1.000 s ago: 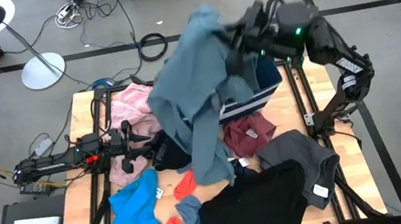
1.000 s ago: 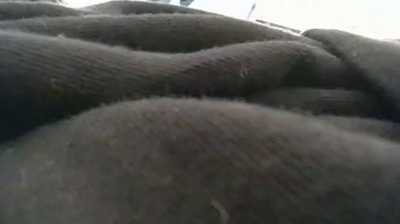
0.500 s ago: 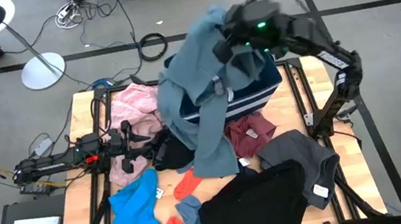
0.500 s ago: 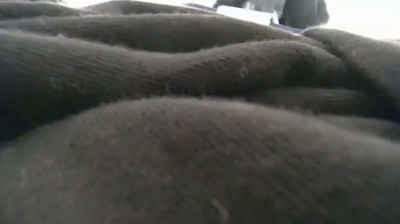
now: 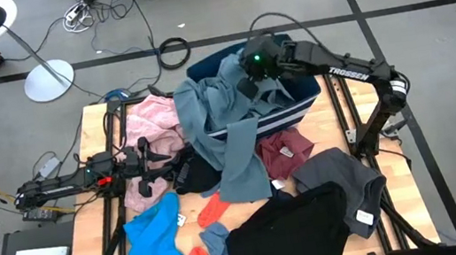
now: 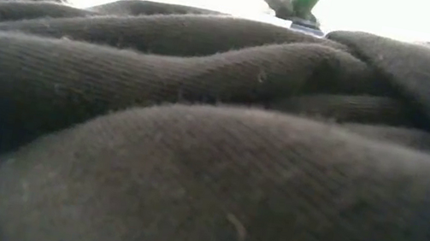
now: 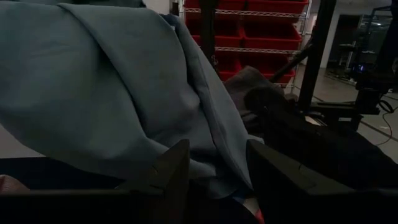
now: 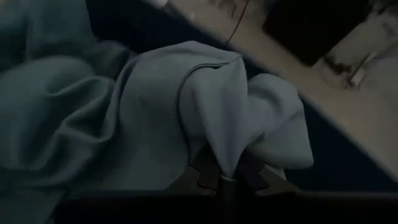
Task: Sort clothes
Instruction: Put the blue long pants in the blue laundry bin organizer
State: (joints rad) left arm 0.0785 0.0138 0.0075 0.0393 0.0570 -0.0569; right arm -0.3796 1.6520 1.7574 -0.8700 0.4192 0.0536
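Left gripper (image 5: 144,151): you see it parked low at the table's left, fingers spread, holding nothing.
Pink garment (image 5: 154,120): soft, light; lies just beside that gripper.
Bright blue garment (image 5: 156,240): thin, floppy; front-left of the table; you would best pinch a raised fold.
Grey-blue garment (image 5: 226,123): large, limp, likely to drag; half in the navy bin (image 5: 301,104), the rest trailing over its rim onto the table.
Right gripper (image 8: 222,176): over the bin, clamped on 1 bunched fold of the grey-blue garment.
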